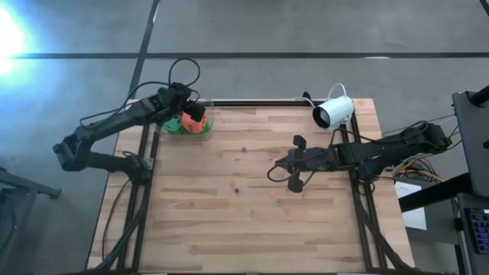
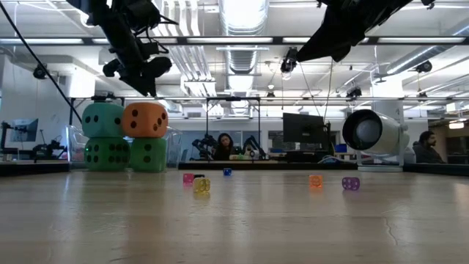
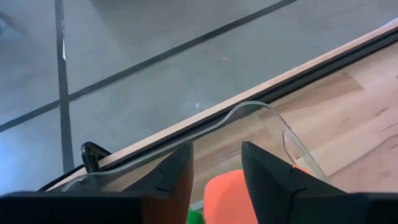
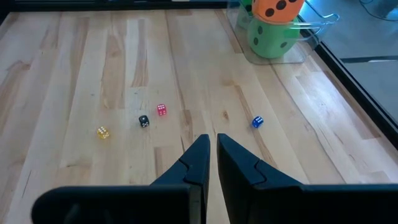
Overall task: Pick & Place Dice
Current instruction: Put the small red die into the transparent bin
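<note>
While the left gripper (image 1: 192,107) is hanging just above the stack at the bench's (image 1: 260,221) far left corner, its jaws are standing spread with nothing between them, and the left wrist view is showing the orange-red die (image 3: 227,196) directly below the gap. The 4 dice are sitting together inside a clear plastic tray (image 4: 317,28) beside the bench's back edge. In the low view, 2 bright green dice are forming the bottom row, one (image 2: 107,153) on the picture's left and the other (image 2: 149,154) touching it on the right. The teal die (image 2: 102,119) is resting on top of the first, and the orange-red die (image 2: 144,119) is resting on top of the second, the 2 upper cubes touching side by side.

The right gripper (image 1: 291,167) is waiting over the middle of the bench, well apart from the stack, with its jaws pressed nearly together and holding nothing; in the right wrist view only a thin slit is showing between them.

Several tiny dice are lying scattered on the bare wood: a yellow one (image 4: 103,132), a black one (image 4: 143,121), a pink one (image 4: 161,110) and a blue one (image 4: 257,122). A white lamp (image 1: 334,112) is sitting at the far right corner of the bench.
</note>
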